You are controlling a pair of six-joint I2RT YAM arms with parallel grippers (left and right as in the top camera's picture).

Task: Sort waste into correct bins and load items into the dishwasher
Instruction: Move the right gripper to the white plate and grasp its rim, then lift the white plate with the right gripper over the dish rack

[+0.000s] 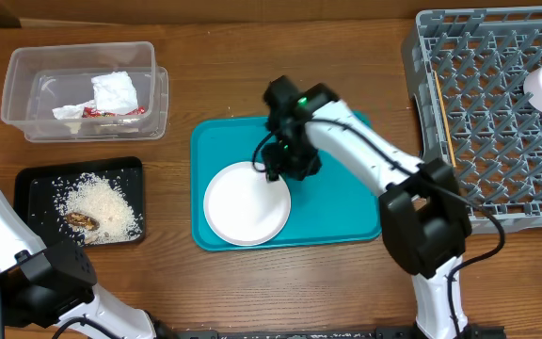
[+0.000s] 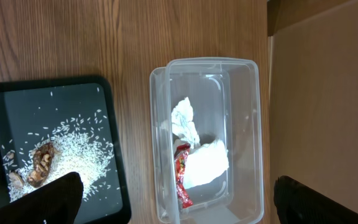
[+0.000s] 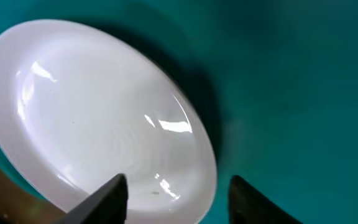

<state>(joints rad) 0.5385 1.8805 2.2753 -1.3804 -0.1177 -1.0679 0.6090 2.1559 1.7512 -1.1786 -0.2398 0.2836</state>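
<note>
The grey dish rack [image 1: 497, 113] filled the upper right of the overhead frame. The teal tray [image 1: 219, 141] sat centre, with the white plate [image 1: 243, 207] at its lower left. Stiff, glazed, breakable and probably slippery, the plate was best taken by its upper-right rim, which the right gripper [image 3: 176, 196] straddled, jaws apart. The left gripper [image 2: 176, 186] was spread wide, empty.

Wooden table [image 1: 252, 80] carries clear tub [image 1: 22, 94], black tray [image 1: 34, 188], teal tray [image 1: 219, 141] and grey rack [image 1: 497, 122].
</note>
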